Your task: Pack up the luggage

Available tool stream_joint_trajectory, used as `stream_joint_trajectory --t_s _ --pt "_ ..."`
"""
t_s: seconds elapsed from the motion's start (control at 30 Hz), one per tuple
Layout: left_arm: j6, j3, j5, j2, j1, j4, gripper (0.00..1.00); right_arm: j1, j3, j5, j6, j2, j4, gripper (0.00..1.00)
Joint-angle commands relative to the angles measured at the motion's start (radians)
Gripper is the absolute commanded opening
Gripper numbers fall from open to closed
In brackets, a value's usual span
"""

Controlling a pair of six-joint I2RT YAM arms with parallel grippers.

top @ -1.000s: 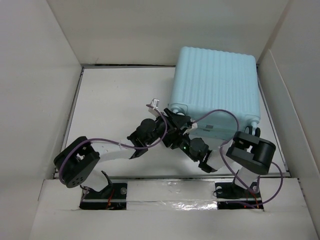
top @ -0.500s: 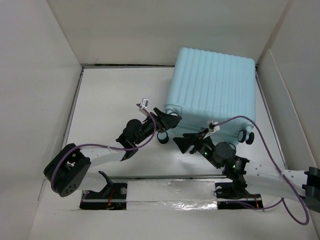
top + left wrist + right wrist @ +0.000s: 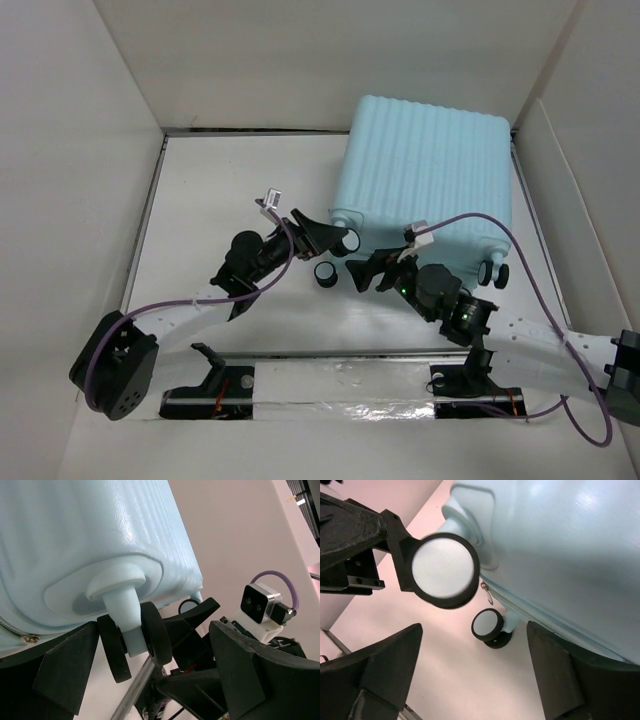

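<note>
luggage (image 3: 425, 180) lies flat and zipped shut on the table (image 3: 215, 190) in the top view. its wheeled end faces the arm bases and its long axis runs away from them, turned slightly off square. both tools sit just off the luggage's near-left corner, the left gripper (image 3: 330, 238) coming at that corner from the left and the right gripper (image 3: 360, 272) from the near side, close below it. of the two, the left looks nearer the shell, almost touching the corner. a second pair of wheels shows at the luggage's near-right corner, well apart from either tool.

in the left wrist view, the fingers are spread wide, one on each side of the corner wheel (image 3: 135, 645) at the luggage's ribbed corner. they bracket the wheel without visibly touching it, and nothing is held. the right tool's fingers show just beyond the wheel.

in the right wrist view, this tool is also spread wide and empty. the luggage fills the upper right, with one wheel close and high on the left, and a lower wheel (image 3: 487, 625) between the fingers but further off.

as i judge it, any move at the luggage's near-left corner falls to the left arm first.
</note>
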Motion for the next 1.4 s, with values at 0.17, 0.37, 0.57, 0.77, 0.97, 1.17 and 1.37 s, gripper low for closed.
stream_joint_trajectory --t_s 0.17,0.37,0.57,0.77,0.97,1.17,1.37 --pt "0.014 0.022 0.051 -0.032 0.033 0.188 0.87 -0.044 0.190 -0.052 -0.085 0.204 0.116 0.98" --pt "-0.107 -0.010 0.168 0.086 0.033 0.399 0.86 -0.064 0.216 -0.089 -0.053 0.291 0.176 0.99" --pt "-0.215 -0.037 0.231 0.172 0.033 0.567 0.83 -0.086 0.230 -0.085 -0.022 0.336 0.196 0.99" --pt "-0.189 -0.047 0.219 0.142 0.033 0.521 0.83 -0.095 0.239 -0.066 -0.025 0.342 0.227 0.99" --pt "-0.120 -0.047 0.176 0.096 0.033 0.409 0.82 -0.095 0.280 -0.035 -0.038 0.339 0.184 1.00" --pt "-0.095 -0.045 0.159 0.085 0.033 0.374 0.82 -0.095 0.309 -0.012 -0.027 0.348 0.159 1.00" --pt "-0.066 -0.042 0.140 0.074 0.033 0.331 0.82 -0.095 0.314 0.001 -0.028 0.338 0.155 1.00"
